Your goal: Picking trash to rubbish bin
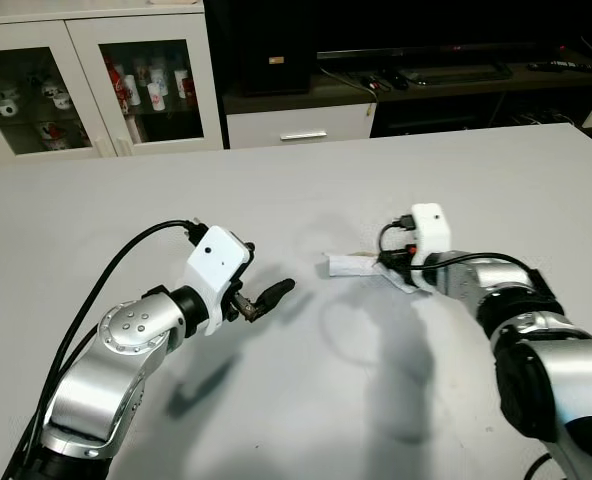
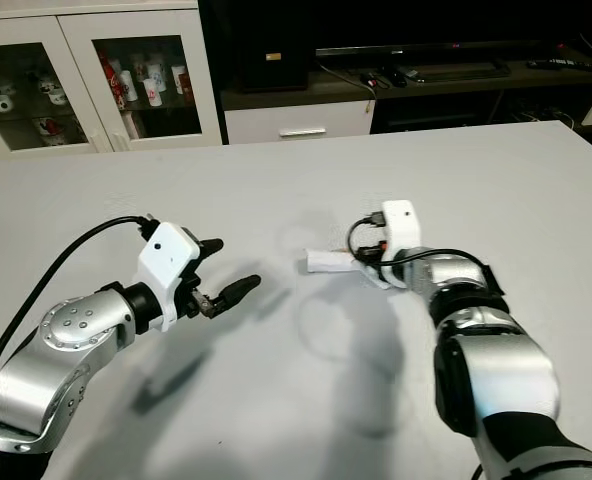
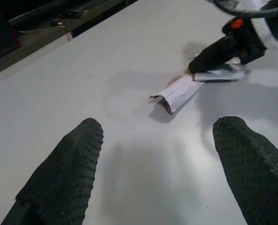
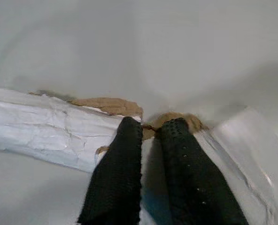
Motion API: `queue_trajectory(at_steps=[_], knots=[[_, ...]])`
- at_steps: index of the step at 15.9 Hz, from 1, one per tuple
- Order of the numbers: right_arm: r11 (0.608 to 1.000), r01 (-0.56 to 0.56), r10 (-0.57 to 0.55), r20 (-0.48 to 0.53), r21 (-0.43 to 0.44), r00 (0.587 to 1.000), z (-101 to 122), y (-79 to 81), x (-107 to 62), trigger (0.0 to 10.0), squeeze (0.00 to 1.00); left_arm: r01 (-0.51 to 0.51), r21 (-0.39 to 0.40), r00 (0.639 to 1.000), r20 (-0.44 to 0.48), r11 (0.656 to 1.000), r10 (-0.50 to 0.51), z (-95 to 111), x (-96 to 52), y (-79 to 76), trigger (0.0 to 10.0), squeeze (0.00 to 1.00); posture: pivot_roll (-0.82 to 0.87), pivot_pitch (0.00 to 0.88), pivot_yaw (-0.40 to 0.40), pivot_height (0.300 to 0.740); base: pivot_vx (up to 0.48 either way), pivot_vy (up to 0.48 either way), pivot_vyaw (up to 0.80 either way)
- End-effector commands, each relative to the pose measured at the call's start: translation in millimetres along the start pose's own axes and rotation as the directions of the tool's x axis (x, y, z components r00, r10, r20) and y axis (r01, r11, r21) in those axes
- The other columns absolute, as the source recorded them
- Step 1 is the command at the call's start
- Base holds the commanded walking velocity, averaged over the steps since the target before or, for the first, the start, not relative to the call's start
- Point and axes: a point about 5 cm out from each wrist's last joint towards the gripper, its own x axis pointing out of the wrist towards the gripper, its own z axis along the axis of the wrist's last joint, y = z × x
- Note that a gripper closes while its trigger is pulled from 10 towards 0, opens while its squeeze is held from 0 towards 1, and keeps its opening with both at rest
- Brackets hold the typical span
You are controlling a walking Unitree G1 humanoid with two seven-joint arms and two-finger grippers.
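Right tool (image 4: pixel 148 129) pinches the torn paper wrapper (image 1: pixel 353 264) on the bench (image 1: pixel 276 180); left tool (image 3: pixel 158 154) hovers open nearby. Lifting and binning remain.

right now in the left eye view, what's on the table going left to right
left gripper → white torn paper scrap → right gripper, shut on the scrap's right end

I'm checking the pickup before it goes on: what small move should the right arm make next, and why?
Probably lift the right gripper slightly straight up. Its jaws look closed on the torn edge of the white paper wrapper, which lies flat on the white table. A small lift would show whether the pinch holds. The left gripper hovers open nearby, not touching it.
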Motion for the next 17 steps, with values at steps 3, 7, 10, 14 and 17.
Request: queue_trajectory(at_steps=[3, 7, 10, 14, 17], knots=[[0.996, -0.027, 0.029, -0.02, 0.086, 0.999, -14, -13.7, -6.6, 0.0, 0.0, -0.015, -0.009, 1.0, 0.007, 1.0, 0.015, -1, 3.8, -2.6, 10.0, 0.0, 0.04, 0.0, -0.005, 0.74, 0.0, 0.0, 0.0], [0.989, -0.103, 0.098, 0.053, 0.109, 0.994, 2, -23.3, -18.4, 0.0, 0.0, -0.089, -0.002, 0.996, 0.027, 0.996, 0.089, 2, 7.7, 10.6, 10.0, 0.0, 0.02, 0.0, -0.001, 0.74, 0.0, 0.0, 0.0], [0.978, -0.146, 0.128, 0.123, 0.149, 0.984, 11, -30.4, -27.9, 0.0, 0.0, -0.113, -0.011, 0.993, 0.027, 0.994, 0.113, 1, 11.4, 15.9, 10.0, 0.0, 0.01, 0.0, 0.007, 0.74, 0.0, 0.0, 0.0], [0.975, -0.185, 0.168, 0.14, 0.119, 0.976, 13, -33.3, -39.7, 0.0, 0.0, -0.099, 0.003, 0.995, 0.03, 0.995, 0.098, 1, 16.7, 16.0, 10.0, 0.0, -0.01, 0.0, 0.026, 0.74, 0.0, 0.0, 0.0], [0.979, -0.194, 0.181, 0.162, 0.068, 0.97, 14, -32.8, -54.8, 0.0, 0.0, -0.069, 0.026, 0.997, 0.029, 0.997, 0.068, 1, 31.9, 17.0, 10.0, 0.0, -0.02, 0.0, 0.03, 0.74, 0.0, 0.0, 0.0]])
